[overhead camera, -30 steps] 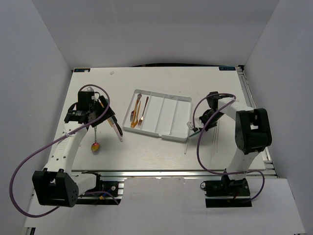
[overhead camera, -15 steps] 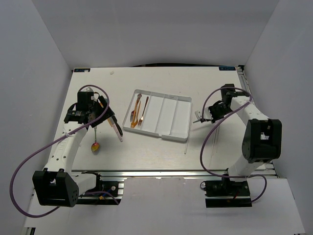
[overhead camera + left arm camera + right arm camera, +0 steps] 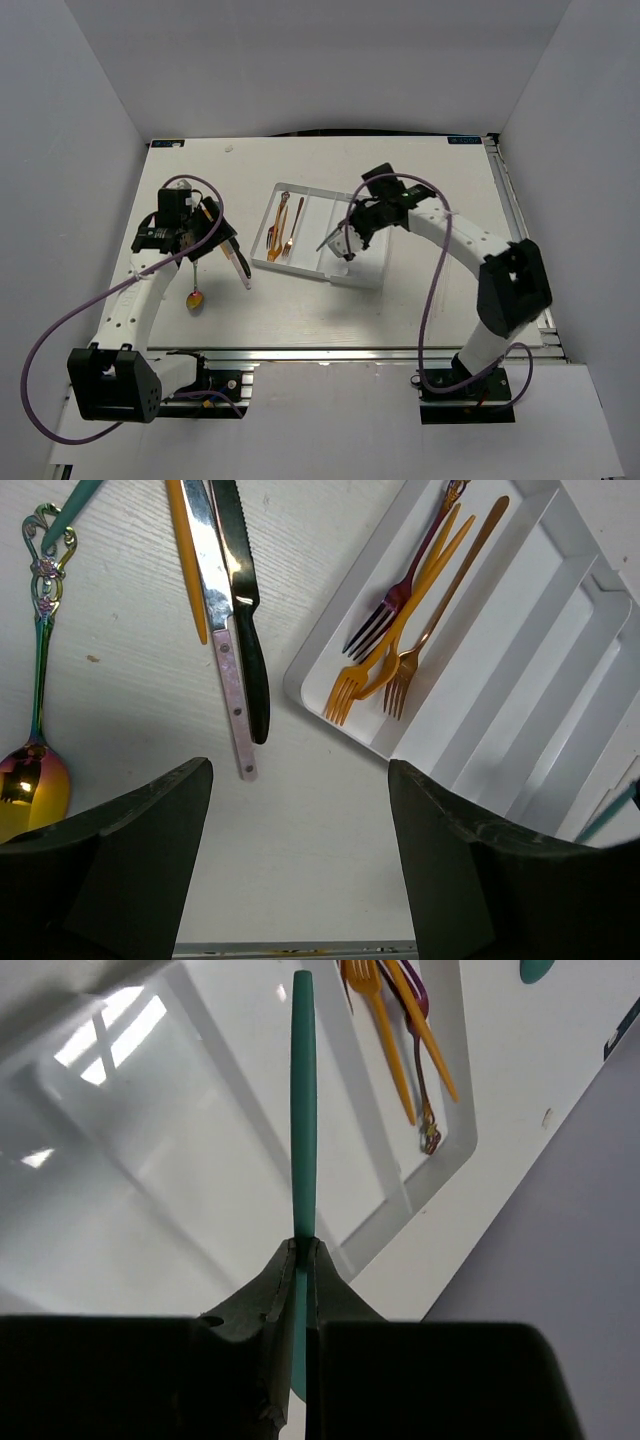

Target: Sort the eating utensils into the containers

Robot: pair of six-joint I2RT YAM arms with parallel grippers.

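Bright, even light lit the white bench point(image 3: 300, 310), shadows soft. Glare patches marked the tray point(image 3: 200, 1190) in the right wrist view; the near jaws were dark, blurred.

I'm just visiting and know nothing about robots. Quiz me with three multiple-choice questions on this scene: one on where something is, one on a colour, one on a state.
1. Where do the forks lie?
A) on the bare table
B) in an end compartment of the white tray
C) in the right tool

2. What colour is the utensil handle held by the right tool?
A) black
B) gold
C) teal

3. How is the left tool?
A) open and empty
B) shut on a knife
C) shut on a spoon

Answers:
1 B: all four forks lie together in the tray's outermost slot.
2 C: the slim handle sticking out of the closed right tool is teal.
3 A: the left tool stands wide apart, gripping nothing.
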